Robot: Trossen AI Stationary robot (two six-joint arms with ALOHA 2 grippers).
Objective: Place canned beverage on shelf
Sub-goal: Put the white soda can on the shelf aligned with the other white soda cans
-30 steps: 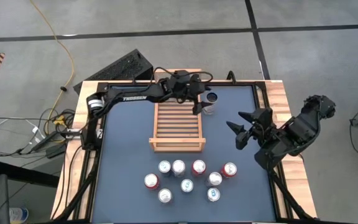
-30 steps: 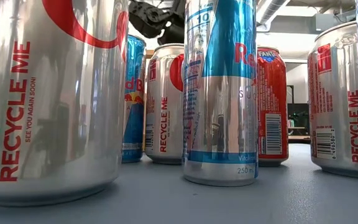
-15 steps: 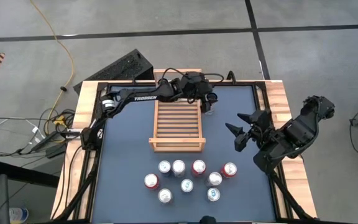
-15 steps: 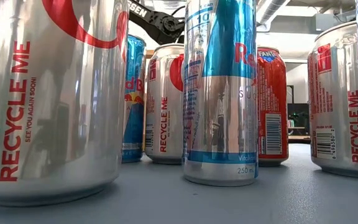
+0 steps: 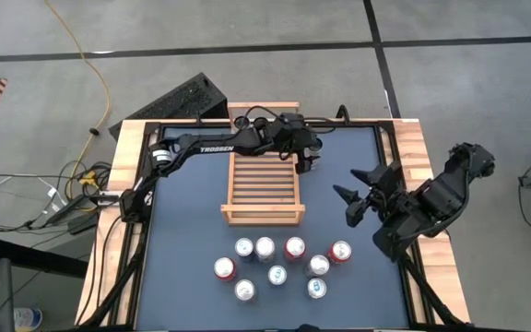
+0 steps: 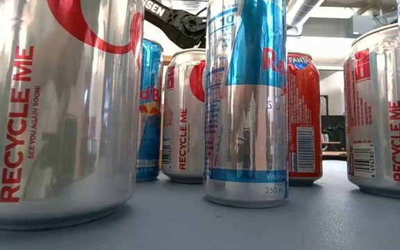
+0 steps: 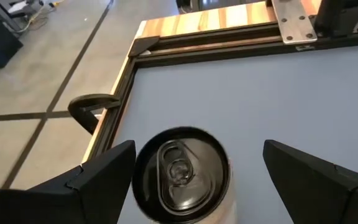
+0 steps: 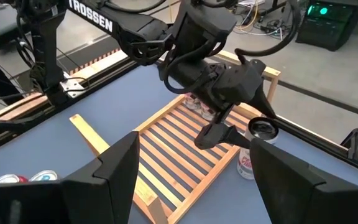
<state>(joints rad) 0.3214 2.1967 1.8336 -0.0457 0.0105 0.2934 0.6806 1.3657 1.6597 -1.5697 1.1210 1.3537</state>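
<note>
Robotics lab or workshop: a wood-framed table (image 5: pixel 404 138) is standing on a grey concrete floor (image 5: pixel 247 37), a yellow cable (image 5: pixel 90 69) trailing, ceiling ducts (image 6: pixel 311 8) showing overhead.

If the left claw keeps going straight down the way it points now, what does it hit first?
Most likely the lone can standing beside the shelf. The left claw is open with the can top between its fingers, so they should pass on either side of it; how high above it they are is unclear.

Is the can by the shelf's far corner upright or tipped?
Upright. The left wrist view looks straight down on the can's round lid and pull tab, and the right wrist view shows it standing on the table beside the shelf.
</note>
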